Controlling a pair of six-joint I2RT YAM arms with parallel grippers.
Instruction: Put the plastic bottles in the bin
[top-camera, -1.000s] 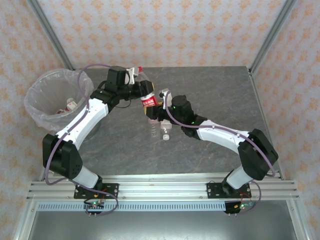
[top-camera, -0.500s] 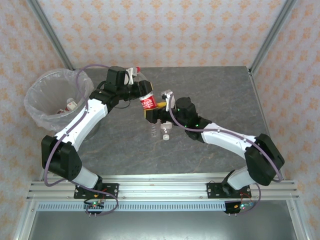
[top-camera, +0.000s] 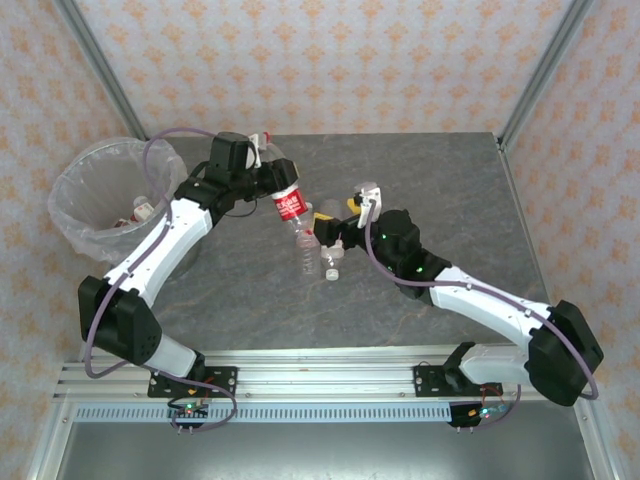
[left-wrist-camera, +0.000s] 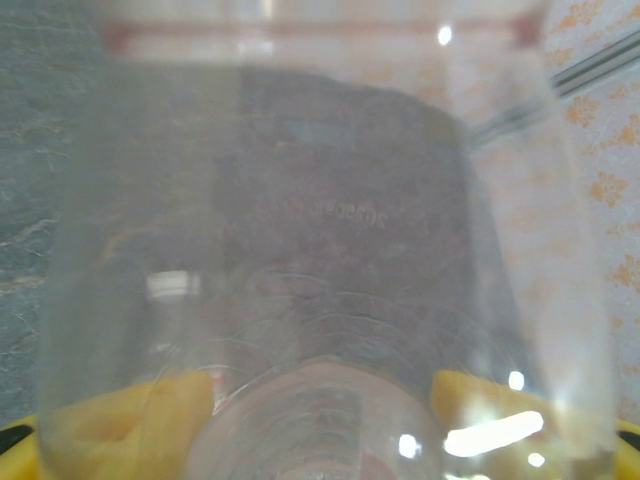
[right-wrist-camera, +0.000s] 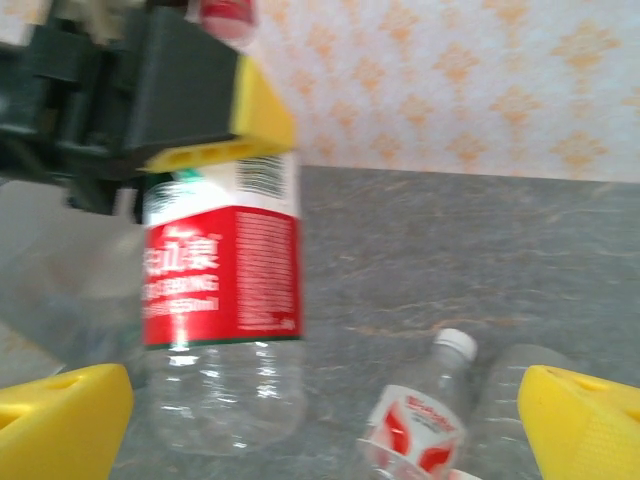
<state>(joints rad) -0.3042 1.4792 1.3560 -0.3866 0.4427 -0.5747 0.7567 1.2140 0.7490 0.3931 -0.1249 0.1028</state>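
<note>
Even bright light, soft shadows; left wrist view blurred by close bottle, glare spots; right wrist edges soft

The bottle I hold is thin clear plastic, glossy and catching highlights, with a slick red-and-white film label. My right pads are yellow plastic, smooth and matt. The table looks like grey stone, mottled, with a dull finish. The bin is lined with crinkly clear film that glints. My shells are glossy white plastic. The rail is ribbed bare metal. The wall looks like matt printed paper.
</note>
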